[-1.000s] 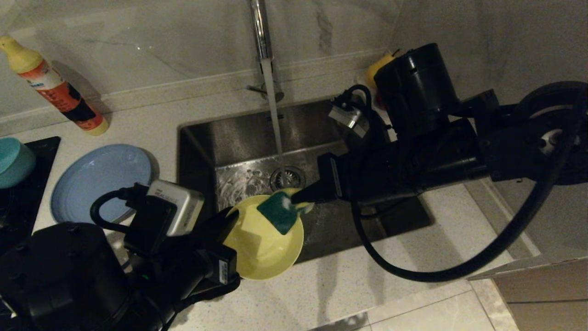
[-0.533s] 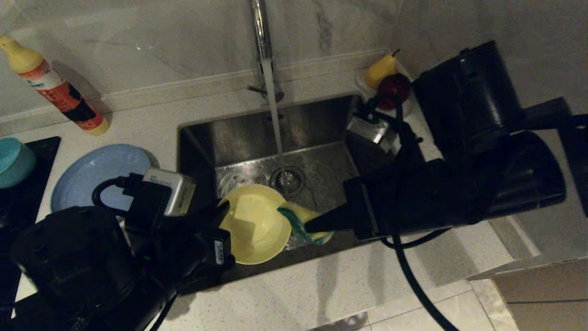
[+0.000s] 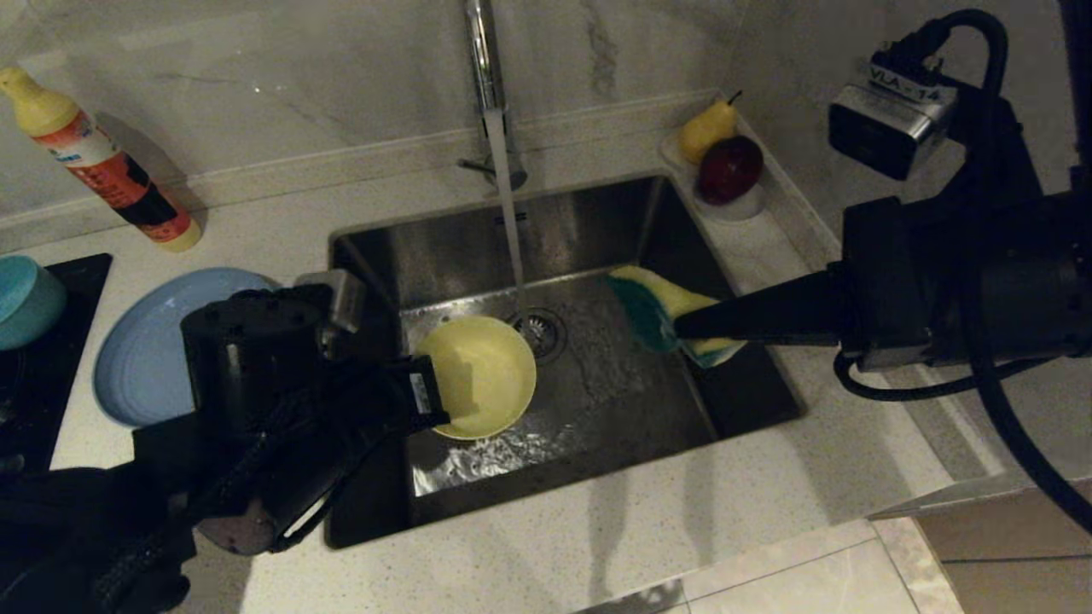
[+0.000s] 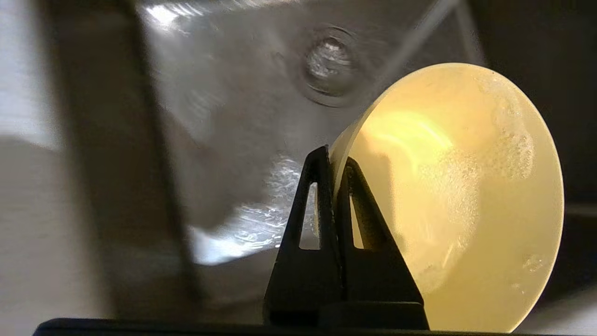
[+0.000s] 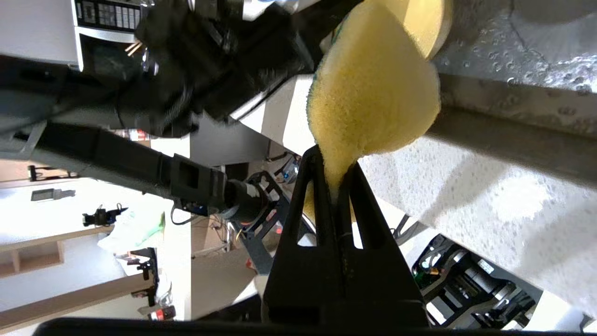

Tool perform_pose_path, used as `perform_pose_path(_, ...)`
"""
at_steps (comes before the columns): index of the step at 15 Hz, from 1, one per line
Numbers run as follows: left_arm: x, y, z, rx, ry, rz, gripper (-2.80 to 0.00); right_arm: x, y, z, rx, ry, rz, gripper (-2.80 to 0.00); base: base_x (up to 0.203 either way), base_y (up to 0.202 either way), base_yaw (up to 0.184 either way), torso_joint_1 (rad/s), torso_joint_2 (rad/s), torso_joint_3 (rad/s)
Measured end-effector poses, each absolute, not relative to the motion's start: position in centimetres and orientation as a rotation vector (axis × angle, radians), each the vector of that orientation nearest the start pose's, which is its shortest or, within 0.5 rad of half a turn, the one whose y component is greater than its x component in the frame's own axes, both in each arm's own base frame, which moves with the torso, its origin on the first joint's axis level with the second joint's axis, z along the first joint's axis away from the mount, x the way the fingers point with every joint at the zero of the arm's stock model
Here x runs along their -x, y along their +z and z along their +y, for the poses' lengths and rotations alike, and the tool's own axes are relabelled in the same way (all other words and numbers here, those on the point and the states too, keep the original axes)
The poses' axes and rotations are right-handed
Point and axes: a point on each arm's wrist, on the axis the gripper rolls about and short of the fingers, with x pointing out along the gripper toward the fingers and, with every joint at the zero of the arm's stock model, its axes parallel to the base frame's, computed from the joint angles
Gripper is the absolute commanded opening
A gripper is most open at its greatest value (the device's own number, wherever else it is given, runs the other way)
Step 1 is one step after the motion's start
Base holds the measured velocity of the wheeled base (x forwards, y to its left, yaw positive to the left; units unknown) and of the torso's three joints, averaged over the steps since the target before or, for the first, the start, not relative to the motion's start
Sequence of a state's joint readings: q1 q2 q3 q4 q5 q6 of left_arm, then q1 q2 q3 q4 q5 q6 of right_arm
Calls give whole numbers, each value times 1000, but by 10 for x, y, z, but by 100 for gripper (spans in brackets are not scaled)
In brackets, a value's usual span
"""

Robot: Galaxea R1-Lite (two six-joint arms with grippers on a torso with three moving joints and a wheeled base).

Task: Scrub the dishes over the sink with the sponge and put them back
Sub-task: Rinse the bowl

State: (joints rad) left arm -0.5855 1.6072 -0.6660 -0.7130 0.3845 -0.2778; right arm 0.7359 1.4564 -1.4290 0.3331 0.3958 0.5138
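Sink (image 3: 597,409) water runs from the tap (image 3: 483,60) just beyond the yellow bowl (image 3: 482,375), pinched by its rim in the left gripper (image 3: 431,401) over the basin; a wet rim could slip. Right gripper (image 3: 682,328) squeezes the sponge (image 3: 653,307) at the sink's right wall, which it could bump.

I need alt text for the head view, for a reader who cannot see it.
Over the sink, beside running water, the left tool holds a yellow bowl by its rim. The right tool holds a sponge apart from it, near the sink's right wall.
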Motion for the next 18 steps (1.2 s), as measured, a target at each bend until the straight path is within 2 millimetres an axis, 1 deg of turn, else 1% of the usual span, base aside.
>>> perform_pose_path(2, -244, 186, -148, 251, -198, 274, -280, -167, 331, 160, -391, 987, 654, -280, 0, 0, 0, 0, 0, 0)
perform_pose_path(4, -255, 189, -153, 299, -197, 275, -280, -163, 328, 156, -390, 983, 660, -280, 0, 0, 0, 0, 0, 0)
perform_pose_path(7, -268, 185, -160, 314, -192, 282, -280, -158, 325, 151, -389, 981, 667, -280, 0, 0, 0, 0, 0, 0)
perform_pose_path(13, -300, 179, -162, 333, -140, 297, -280, -159, 318, 144, -392, 949, 678, -280, 0, 0, 0, 0, 0, 0)
perform_pose_path(18, -319, 179, -168, 341, -133, 282, -280, -161, 315, 143, -391, 939, 684, -280, 0, 0, 0, 0, 0, 0)
